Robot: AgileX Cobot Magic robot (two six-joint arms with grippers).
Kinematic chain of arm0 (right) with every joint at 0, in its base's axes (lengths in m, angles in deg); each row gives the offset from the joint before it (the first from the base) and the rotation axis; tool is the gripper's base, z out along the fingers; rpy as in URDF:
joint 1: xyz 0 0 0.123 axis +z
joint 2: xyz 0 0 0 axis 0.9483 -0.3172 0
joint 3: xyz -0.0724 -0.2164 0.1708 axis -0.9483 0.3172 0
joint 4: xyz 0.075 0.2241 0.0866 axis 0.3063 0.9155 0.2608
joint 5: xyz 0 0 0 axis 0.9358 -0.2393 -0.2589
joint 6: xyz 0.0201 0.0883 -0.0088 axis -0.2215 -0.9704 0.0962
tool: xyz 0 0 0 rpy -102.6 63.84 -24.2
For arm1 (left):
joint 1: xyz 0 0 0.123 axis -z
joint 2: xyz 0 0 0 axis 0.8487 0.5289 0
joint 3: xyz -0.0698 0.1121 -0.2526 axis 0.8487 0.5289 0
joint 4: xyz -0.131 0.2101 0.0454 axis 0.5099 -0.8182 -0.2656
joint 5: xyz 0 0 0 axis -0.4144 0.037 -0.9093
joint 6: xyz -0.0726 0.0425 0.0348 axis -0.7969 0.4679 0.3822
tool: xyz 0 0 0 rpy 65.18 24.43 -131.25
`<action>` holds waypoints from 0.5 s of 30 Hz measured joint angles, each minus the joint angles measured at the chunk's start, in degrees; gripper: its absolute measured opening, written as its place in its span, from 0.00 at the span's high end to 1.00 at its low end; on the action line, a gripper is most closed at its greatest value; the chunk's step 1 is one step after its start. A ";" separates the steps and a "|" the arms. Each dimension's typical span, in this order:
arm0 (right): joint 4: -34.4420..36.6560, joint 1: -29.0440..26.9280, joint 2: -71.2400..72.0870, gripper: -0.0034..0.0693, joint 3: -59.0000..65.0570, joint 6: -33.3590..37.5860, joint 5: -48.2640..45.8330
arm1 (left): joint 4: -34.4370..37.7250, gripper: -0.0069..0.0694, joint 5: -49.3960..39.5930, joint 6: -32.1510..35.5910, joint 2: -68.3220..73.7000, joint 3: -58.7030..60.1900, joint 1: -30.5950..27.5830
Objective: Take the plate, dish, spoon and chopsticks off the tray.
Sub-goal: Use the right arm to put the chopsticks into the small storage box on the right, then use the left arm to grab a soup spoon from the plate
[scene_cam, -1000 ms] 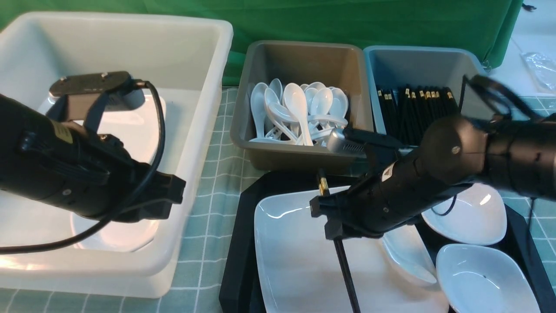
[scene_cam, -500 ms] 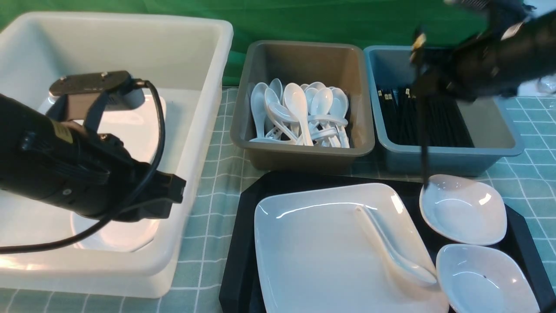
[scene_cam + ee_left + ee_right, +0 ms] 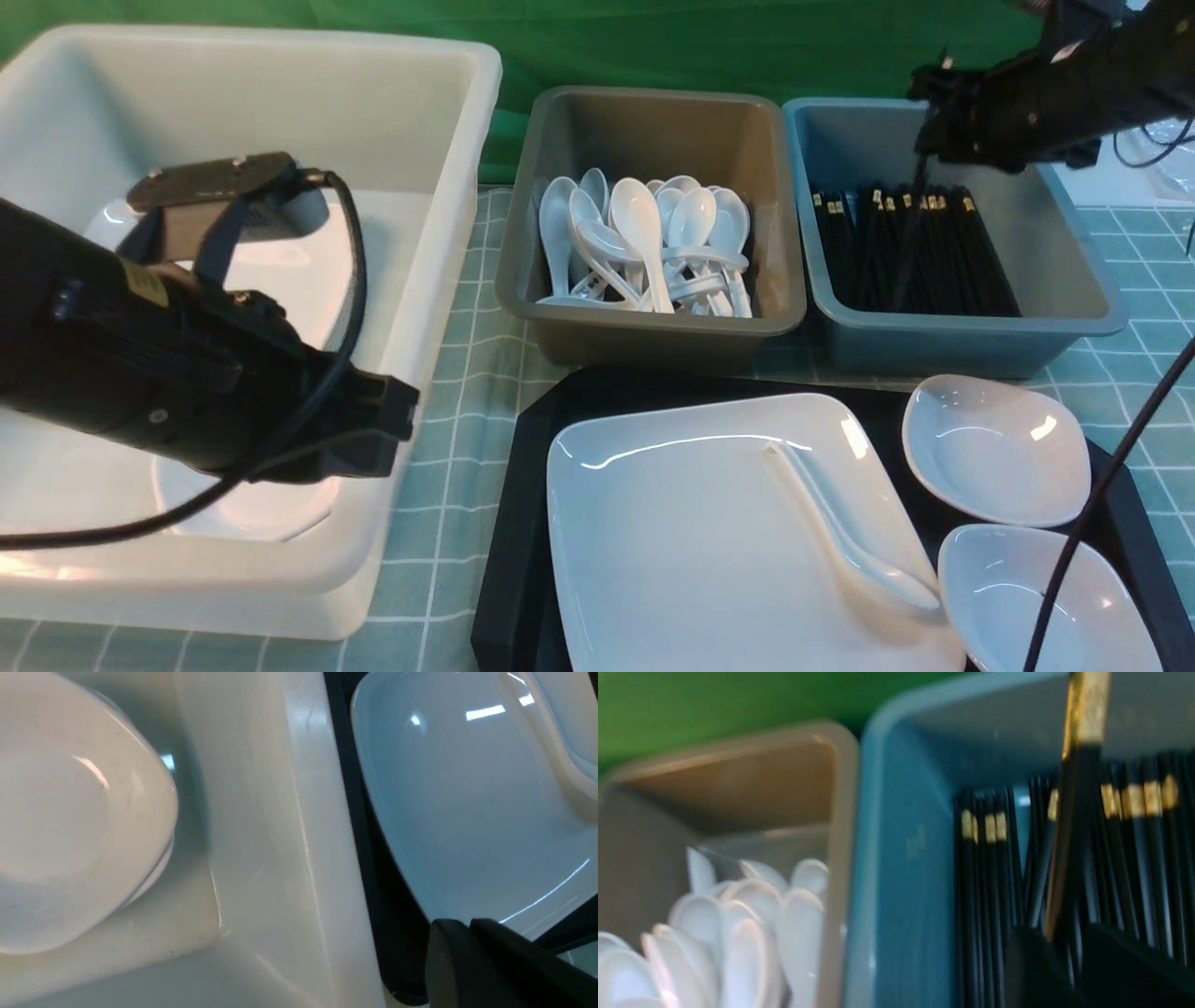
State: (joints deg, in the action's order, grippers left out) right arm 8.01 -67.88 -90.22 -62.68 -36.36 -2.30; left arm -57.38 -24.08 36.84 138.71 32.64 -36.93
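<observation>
The black tray (image 3: 523, 523) holds the square white plate (image 3: 672, 551), and the white spoon (image 3: 845, 537) lies on that plate. Two small white dishes (image 3: 994, 448) (image 3: 1027, 597) sit at the tray's right end. My right gripper (image 3: 934, 107) hangs over the blue tub at the back right. A black chopstick (image 3: 1073, 835) stands between its parted fingers, its tip (image 3: 904, 271) down among the sticks in the tub. My left gripper (image 3: 468, 926) is shut and empty, above the white tub's right wall.
A big white tub (image 3: 448, 233) at the left holds white dishes (image 3: 70, 812). Behind the tray a grey tub (image 3: 653, 345) holds several spoons, and the blue tub (image 3: 1064, 280) holds several chopsticks. A black cable (image 3: 1102, 495) crosses the near dish.
My right arm has swung from above the plate to over the blue tub with the chopstick, and its jaws have parted. My left arm has shifted slightly right.
</observation>
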 joint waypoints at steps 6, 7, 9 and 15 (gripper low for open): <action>-5.62 -0.35 2.50 0.36 -1.71 0.91 -9.31 | 0.44 0.90 4.72 -2.14 1.42 -0.35 8.81; -6.74 -0.55 4.02 0.38 -2.21 1.21 -12.27 | 0.44 0.90 4.96 -2.79 2.45 -0.84 10.34; -9.31 -1.32 9.09 0.58 -2.98 3.89 -22.38 | 0.44 0.91 5.38 -3.43 7.25 -3.41 13.91; -12.95 -2.29 23.04 0.90 -0.32 5.67 -34.05 | 0.49 0.91 5.44 -4.18 19.93 -12.95 19.64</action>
State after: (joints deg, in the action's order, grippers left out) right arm -4.94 -70.17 -67.18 -63.00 -30.68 -36.36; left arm -56.89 -18.65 32.66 158.64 19.69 -17.29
